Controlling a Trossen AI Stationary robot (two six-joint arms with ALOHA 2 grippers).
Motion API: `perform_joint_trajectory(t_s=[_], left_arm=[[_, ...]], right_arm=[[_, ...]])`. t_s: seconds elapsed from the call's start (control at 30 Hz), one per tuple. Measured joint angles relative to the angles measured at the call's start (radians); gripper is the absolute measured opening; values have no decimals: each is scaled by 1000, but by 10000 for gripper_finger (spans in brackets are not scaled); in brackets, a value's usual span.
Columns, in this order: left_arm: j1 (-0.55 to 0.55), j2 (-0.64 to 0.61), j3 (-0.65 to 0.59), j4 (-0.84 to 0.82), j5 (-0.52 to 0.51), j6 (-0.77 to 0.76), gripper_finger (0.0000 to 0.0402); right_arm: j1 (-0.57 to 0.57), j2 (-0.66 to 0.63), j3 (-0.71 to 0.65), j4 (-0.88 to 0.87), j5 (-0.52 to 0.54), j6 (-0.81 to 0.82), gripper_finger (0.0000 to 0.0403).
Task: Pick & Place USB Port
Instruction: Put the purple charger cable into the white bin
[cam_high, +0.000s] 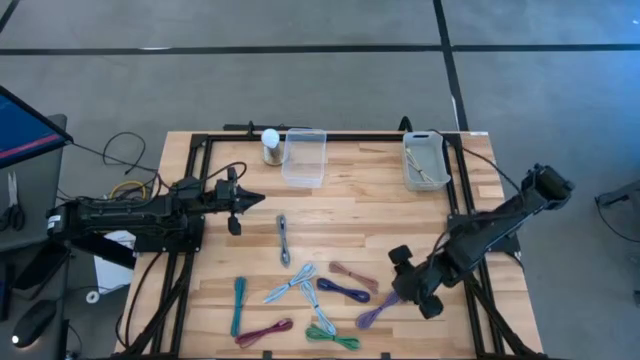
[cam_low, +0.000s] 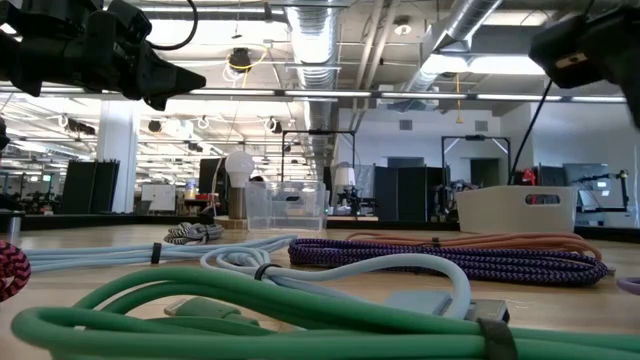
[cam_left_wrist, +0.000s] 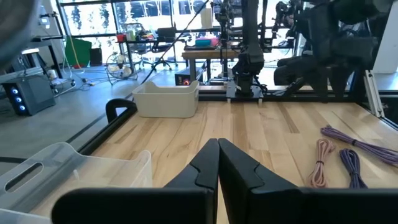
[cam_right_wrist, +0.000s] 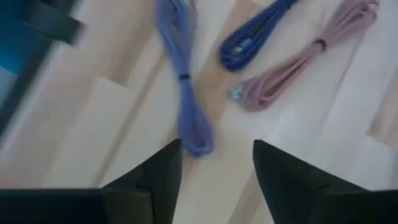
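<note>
Currently right pincer (cam_right_wrist: 214, 165) hangs open above the purple cable (cam_right_wrist: 185, 93) on the desk (cam_high: 480, 330); left pincer (cam_left_wrist: 218, 163) is closed, empty, near the clear bin (cam_high: 304, 157).

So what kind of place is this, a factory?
More likely a robotics lab or workshop: exposed ceiling ducts, other workbenches with equipment behind, and a wooden table strewn with bundled cables.

no legible text, labels, brands or numbers anywhere
</note>
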Motion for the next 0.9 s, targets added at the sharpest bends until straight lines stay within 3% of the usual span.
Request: perform_joint_trajectory(t_s=[0.5,0.9], left_arm=[[0,0,0,0,0,0,10],[0,0,0,0,0,-30,10]], right_arm=[[18,266,165,-75,23,48,186],[44,359,176,-110,-13,131,178]])
